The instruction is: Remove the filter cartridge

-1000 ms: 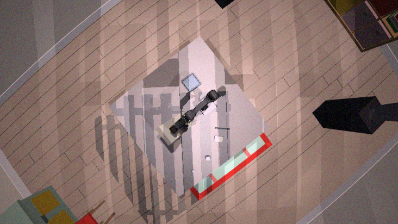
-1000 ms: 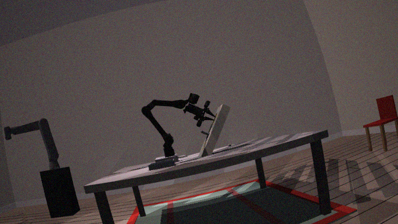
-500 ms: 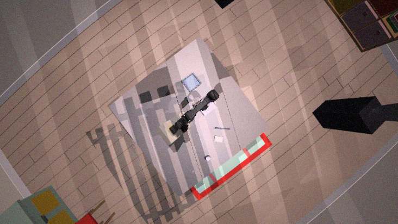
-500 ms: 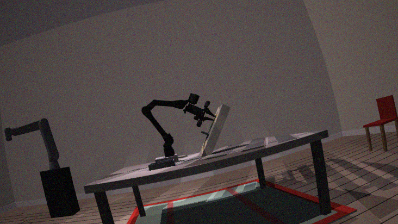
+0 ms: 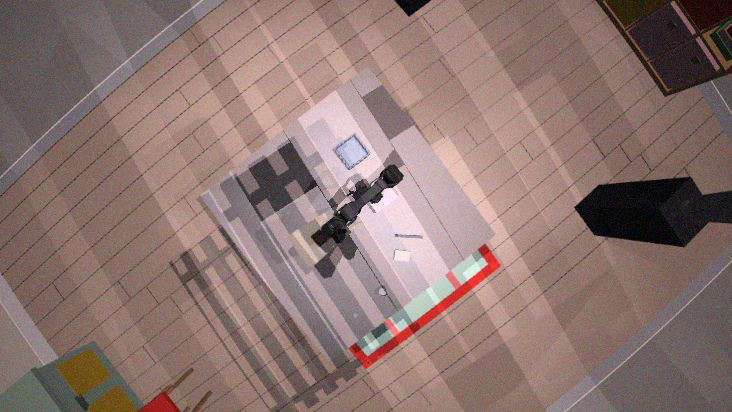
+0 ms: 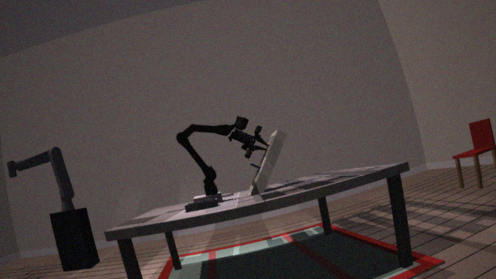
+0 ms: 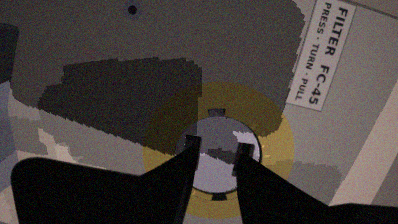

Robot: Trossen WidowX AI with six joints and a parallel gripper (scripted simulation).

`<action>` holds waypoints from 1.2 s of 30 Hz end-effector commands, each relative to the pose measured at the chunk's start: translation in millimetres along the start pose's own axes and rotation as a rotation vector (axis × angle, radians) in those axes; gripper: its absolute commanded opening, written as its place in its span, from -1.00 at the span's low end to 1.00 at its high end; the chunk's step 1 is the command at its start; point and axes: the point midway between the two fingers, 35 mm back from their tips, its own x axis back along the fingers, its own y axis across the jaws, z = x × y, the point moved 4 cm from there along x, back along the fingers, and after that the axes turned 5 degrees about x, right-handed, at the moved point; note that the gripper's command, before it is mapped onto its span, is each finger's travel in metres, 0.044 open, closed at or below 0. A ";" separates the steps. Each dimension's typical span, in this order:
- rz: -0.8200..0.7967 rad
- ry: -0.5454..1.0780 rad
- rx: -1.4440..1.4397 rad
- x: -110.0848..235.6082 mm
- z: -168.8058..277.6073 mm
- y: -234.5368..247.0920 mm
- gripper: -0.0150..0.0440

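The round grey filter cartridge (image 7: 220,127) sits flush in the tilted service panel (image 7: 150,35) (image 6: 272,156), inside a yellow ring (image 7: 280,145). A label (image 7: 322,55) on the panel reads FILTER FC-45, PRESS - TURN - PULL. My gripper (image 7: 217,159) (image 6: 265,144) is pressed against the panel face. Its two black fingers stand a little apart, each tip at one of the two narrow slots on the cartridge face. The strip of face between the slots lies between the tips, and I see no squeeze on it. The pale blue tray (image 5: 351,152) lies flat on the table beside the arm.
The panel stands propped on a grey table (image 6: 347,180). A thin rod (image 5: 408,235), a small block (image 5: 401,255) and a small disc (image 5: 382,291) lie on the table. A second arm (image 6: 59,173) on a black pedestal (image 5: 645,209) stands off the table.
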 end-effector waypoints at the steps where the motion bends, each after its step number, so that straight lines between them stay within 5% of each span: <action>1: -0.002 -0.002 0.005 -0.3 -0.3 0.8 -0.13; 36: -0.001 -0.002 0.005 -10.4 -0.2 0.4 -0.13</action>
